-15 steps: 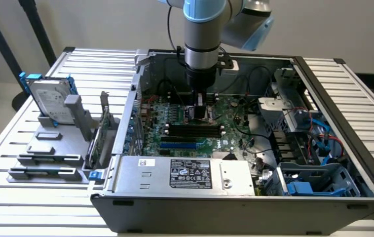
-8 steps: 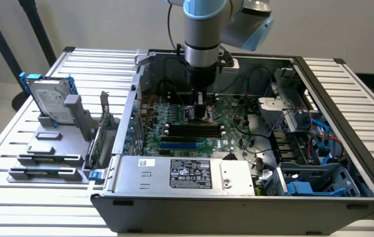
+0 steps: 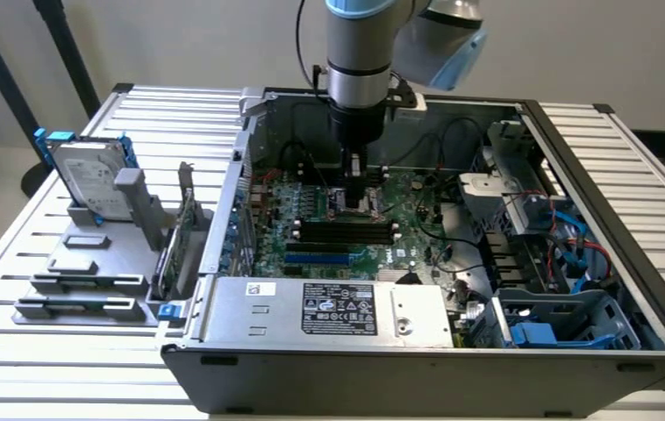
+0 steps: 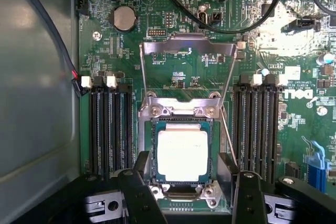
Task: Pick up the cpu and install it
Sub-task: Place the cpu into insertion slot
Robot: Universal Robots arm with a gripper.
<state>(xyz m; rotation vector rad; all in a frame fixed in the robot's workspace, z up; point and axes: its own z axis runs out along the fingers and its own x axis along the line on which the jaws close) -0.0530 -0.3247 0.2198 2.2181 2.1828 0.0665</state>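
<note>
Grey plastic holder blocks (image 3: 81, 263) sit at the exterior view's left on the slatted metal table (image 3: 5, 351). One of them props up a silver hard drive (image 3: 81, 180) in a blue frame. Just beside them, toward the right, we see an expansion card (image 3: 186, 237) standing on edge against the wall of the open computer case (image 3: 426, 377).

Inside the case lies the green motherboard (image 3: 309, 228), with a metal power supply box (image 3: 326, 307) along the near edge. The arm (image 3: 362, 53) reaches straight down into the case, and its gripper (image 3: 359, 189) hangs low over the middle of the board.

From the wrist view we find the gripper (image 4: 189, 177) spread wide and holding nothing. Its black fingers (image 4: 137, 198) stand on either side of the socket, apart from the chip. The cpu (image 4: 182, 156) lies flat in that socket, silver top up, squarely between the jaws. The metal load plate (image 4: 189, 48) is swung open beyond it, and black memory slots (image 4: 110, 129) flank the socket on both sides.

Farther to the exterior view's right, we see a drive cage (image 3: 555, 320) and blue cables (image 3: 573, 237) along the case wall.
</note>
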